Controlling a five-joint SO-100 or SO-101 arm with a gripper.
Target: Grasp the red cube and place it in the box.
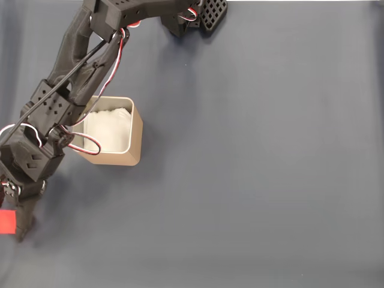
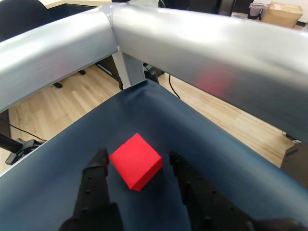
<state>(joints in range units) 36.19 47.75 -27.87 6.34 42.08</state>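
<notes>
Reaching step, grasp not yet made. Tool (image 2: 137, 166) spread wide in the wrist view, black fingers (image 2: 96, 185) flanking the red cube (image 2: 136, 161), one finger tip just beside the cube's left face, the other standing clear on the right. Cube flat on the tabletop (image 2: 202, 144), turned corner-on to the camera, close to the tabletop's edge. In the fixed view, red cube (image 1: 6, 221) at the far left border, partly cut off by the frame, with the tool (image 1: 23, 225) low beside it and the arm (image 1: 72, 72) stretching down from the top. Box (image 1: 133, 135) well apart from the cube, up and to the right in that view, tan walls, white lining, partly covered by the arm.

Next, by judgement: settle a little lower and forward, close squarely on two opposite faces, lift, then swing toward the box. Risk of the cube twisting or being nudged off the edge, given its angle.

Tabletop dark blue-grey, matte, plain. Beyond it a thick silver metal frame (image 2: 202, 43), pale wood flooring (image 2: 62, 96), chair bases, cardboard boxes at top right.
</notes>
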